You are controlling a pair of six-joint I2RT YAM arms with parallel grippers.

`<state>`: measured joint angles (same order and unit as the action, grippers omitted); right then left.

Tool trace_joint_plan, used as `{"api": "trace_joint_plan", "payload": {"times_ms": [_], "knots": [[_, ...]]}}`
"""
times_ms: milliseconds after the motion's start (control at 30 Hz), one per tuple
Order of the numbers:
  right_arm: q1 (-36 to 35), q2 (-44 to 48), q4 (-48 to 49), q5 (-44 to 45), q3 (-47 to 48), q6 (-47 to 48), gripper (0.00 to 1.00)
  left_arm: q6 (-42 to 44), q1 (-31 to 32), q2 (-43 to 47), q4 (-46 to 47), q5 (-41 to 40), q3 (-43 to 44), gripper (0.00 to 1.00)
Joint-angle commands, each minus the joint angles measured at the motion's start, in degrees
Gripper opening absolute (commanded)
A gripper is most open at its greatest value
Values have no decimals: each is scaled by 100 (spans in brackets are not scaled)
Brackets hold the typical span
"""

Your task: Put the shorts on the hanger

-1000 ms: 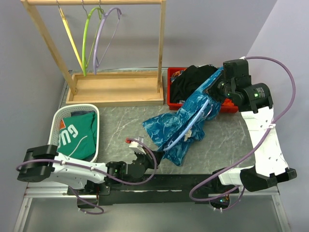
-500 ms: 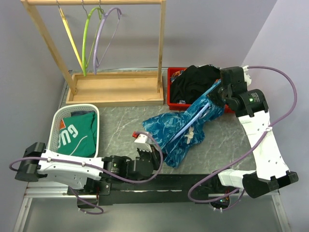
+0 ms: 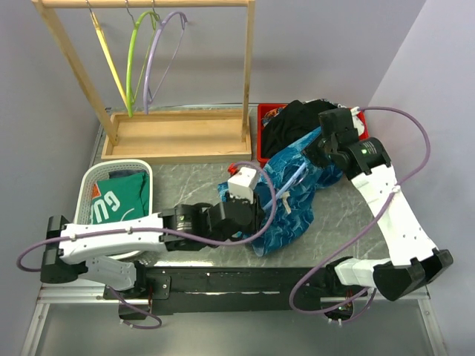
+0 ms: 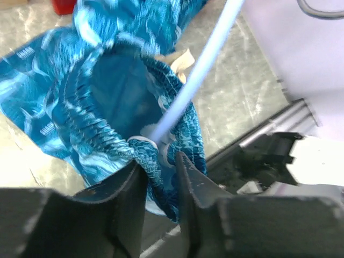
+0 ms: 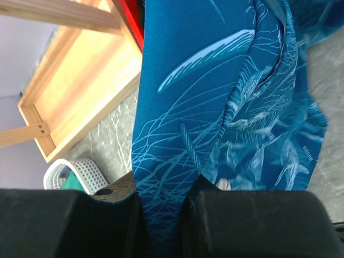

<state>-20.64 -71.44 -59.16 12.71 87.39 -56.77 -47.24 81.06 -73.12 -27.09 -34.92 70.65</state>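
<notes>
The shiny blue shorts hang bunched between my two grippers above the table's middle. The light-blue hanger runs slanting through them; its hook is hidden. My left gripper is opening around the shorts' gathered waistband. In the left wrist view the waistband sits between my jaws, and the hanger's bar passes through the waist opening. My right gripper holds the shorts' upper end near the red bin. In the right wrist view it is shut on the blue fabric.
A wooden rack at the back left carries yellow, lime-green and lavender hangers. A red bin holds a black garment. A white basket on the left holds a green shirt.
My left arm has swung right and away from the near edge and begun to open around the shorts' waistband. My right gripper has moved left with the shorts, which have bunched up.
</notes>
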Motion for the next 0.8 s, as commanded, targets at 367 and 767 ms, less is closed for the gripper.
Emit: {"api": "trace_joint_plan", "payload": {"times_ms": [367, 767], "knots": [[667, -731, 9, -1508, 208, 219, 0, 1411, -617, -906, -666, 266, 1161, 70], [983, -1460, -228, -2299, 419, 826, 0, 1508, -582, -2, -667, 433, 591, 90]]}}
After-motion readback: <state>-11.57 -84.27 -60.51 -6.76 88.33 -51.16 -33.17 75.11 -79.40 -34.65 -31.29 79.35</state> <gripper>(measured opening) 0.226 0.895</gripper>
